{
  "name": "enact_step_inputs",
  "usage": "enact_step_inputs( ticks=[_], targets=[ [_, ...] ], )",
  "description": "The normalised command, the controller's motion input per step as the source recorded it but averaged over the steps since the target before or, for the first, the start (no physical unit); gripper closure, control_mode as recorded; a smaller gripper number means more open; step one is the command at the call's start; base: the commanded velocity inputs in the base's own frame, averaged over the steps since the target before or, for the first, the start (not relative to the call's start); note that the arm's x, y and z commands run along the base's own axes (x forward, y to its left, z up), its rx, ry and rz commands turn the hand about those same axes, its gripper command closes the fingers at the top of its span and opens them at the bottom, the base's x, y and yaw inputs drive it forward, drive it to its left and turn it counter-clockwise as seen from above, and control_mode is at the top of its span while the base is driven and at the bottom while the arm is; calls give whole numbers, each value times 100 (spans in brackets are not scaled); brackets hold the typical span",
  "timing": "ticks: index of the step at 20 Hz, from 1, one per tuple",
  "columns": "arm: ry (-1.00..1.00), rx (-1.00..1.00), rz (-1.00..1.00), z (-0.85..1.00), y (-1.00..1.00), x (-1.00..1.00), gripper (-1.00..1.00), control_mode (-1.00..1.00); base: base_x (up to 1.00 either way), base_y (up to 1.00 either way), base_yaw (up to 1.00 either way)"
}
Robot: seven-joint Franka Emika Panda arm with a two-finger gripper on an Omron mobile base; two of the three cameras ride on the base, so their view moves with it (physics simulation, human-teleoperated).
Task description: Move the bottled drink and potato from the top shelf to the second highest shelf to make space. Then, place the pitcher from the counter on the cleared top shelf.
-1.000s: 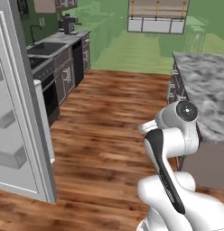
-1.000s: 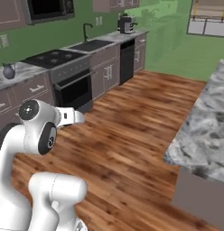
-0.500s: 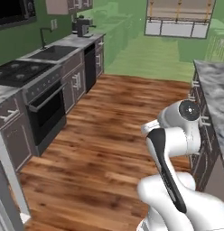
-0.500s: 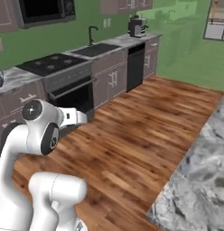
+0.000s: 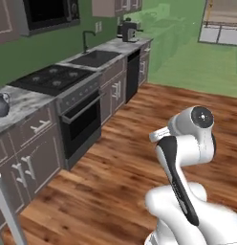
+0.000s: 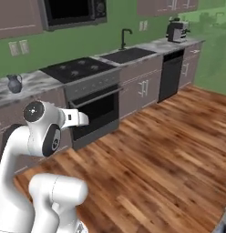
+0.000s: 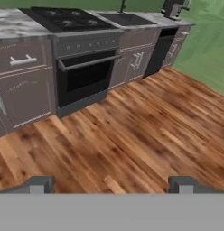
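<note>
Hand view: claw [image 7: 111, 184] spread wide and empty, angled down at floor [image 7: 132, 122]

Both base views look forward and down from behind the arm, sharing the worktop [image 5: 25, 100] and oven [image 6: 94, 111]. The hand view faces that oven [image 7: 82, 76] from high over the floor [image 7: 132, 135].

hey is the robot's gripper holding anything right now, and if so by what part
Nothing is held. In the hand view the two-finger gripper stands wide open with only wooden floor between its dark tips. The dark blue-grey pitcher sits on the marbled counter.
</note>
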Motion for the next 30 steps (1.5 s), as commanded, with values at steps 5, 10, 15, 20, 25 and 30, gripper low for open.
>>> enact_step_inputs(
  ticks=[5,10,15,20,25,30],
  targets=[
    [0,0,0,0,0,0,-100,100,100,38,33],
    [0,0,0,0,0,0,-100,100,100,30,33],
    [0,0,0,0,0,0,-100,100,89,8,37],
    [0,0,0,0,0,0,-100,100,77,0,45],
    [0,0,0,0,0,0,-100,100,66,0,49],
    [0,0,0,0,0,0,-100,100,63,0,51]
  ],
)
